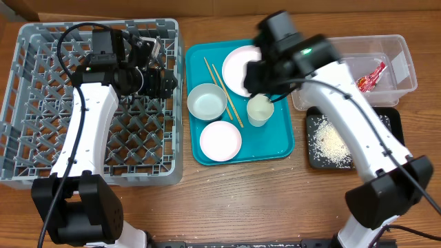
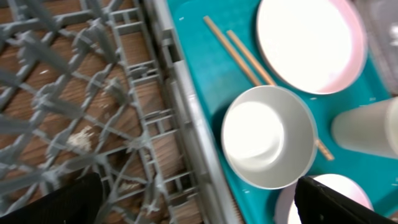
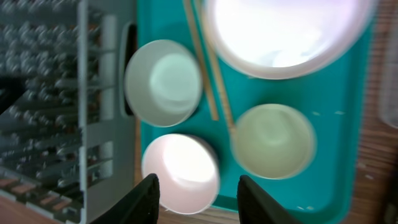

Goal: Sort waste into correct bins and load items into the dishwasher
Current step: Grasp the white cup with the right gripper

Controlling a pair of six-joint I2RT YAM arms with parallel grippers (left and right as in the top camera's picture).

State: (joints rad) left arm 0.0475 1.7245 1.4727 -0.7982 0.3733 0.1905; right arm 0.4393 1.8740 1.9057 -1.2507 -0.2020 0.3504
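The grey dish rack [image 1: 41,83] stands at the left. The teal tray [image 1: 279,145] holds the plate [image 1: 238,69], two white bowls [image 1: 207,102] [image 1: 220,140], the cup [image 1: 259,110] and the chopsticks [image 1: 219,84]. My left gripper [image 1: 165,81] is open and empty over the rack's right side; its view [image 2: 199,205] shows a bowl [image 2: 267,137] and the plate [image 2: 311,43]. My right gripper [image 1: 262,83] hovers open and empty above the tray; its view [image 3: 202,202] shows a bowl [image 3: 180,171] and the cup [image 3: 272,140]. The red wrapper [image 1: 370,78] lies in the clear tub [image 1: 406,86]. Rice [image 1: 331,141] lies in the black tray [image 1: 391,120].
The rack's right wall [image 2: 186,124] runs close along the teal tray's left rim. The clear tub and black tray stand right of the teal tray. Bare wooden table [image 1: 241,200] lies in front. I see no tissue or brown lump.
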